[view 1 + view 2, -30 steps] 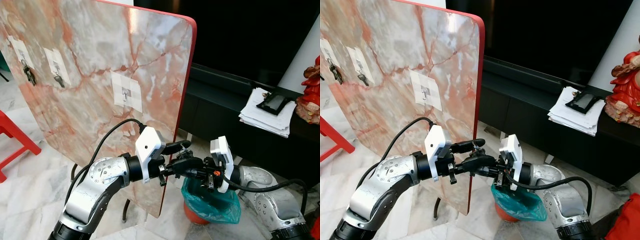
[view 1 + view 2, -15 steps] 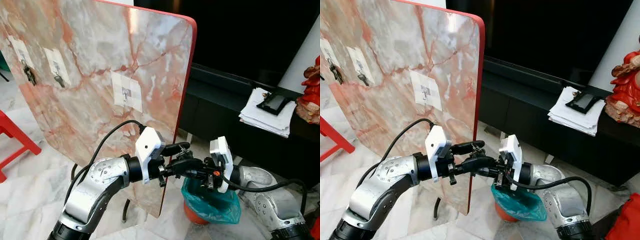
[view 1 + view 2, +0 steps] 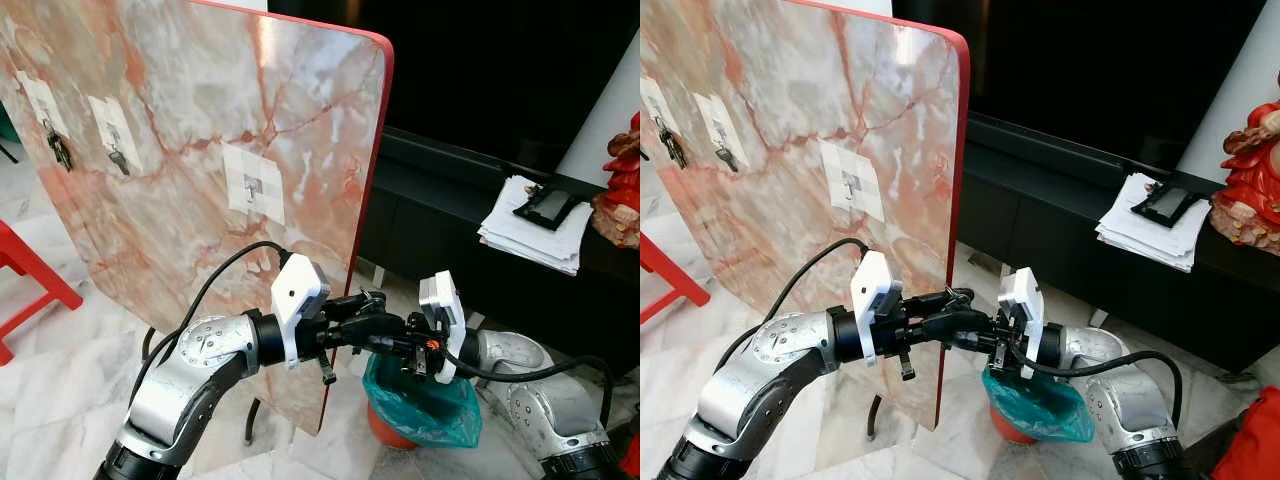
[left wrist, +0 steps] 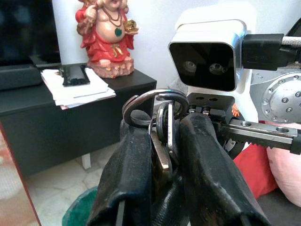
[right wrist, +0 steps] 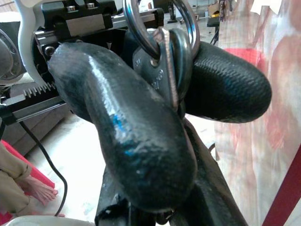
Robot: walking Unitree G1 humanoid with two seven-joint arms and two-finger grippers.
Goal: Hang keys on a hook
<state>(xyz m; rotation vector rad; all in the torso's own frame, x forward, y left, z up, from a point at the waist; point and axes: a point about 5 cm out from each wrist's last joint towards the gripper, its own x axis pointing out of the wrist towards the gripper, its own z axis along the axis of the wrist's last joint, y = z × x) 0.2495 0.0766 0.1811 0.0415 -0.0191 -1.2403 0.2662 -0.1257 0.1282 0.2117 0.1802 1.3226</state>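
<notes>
A bunch of keys on a steel ring [image 4: 153, 101] sits between my two grippers, low in front of the marble board [image 3: 180, 120]. My left gripper [image 3: 365, 303] is shut on the keys, its fingers [image 4: 136, 165] pressed on either side of them. From the other side my right gripper [image 3: 352, 328] meets it and also grips the bunch. The end of my left gripper's rail sticks out below. The board carries three white hook patches. The two on the left hold keys [image 3: 58, 150]. The hook on the right patch [image 3: 252, 185] is bare.
The board's red edge [image 3: 372, 180] stands just behind the grippers. Under my right arm is a bin with a teal bag [image 3: 420, 405]. A black cabinet [image 3: 450, 215] holds a stack of papers [image 3: 530, 230] and a red figurine [image 3: 622, 190]. A red stool [image 3: 25, 275] stands on the left.
My left gripper's fingers, spread open before, have shut on the keys. The end of that gripper's rail sits slightly lower. Both arms otherwise stay in place.
</notes>
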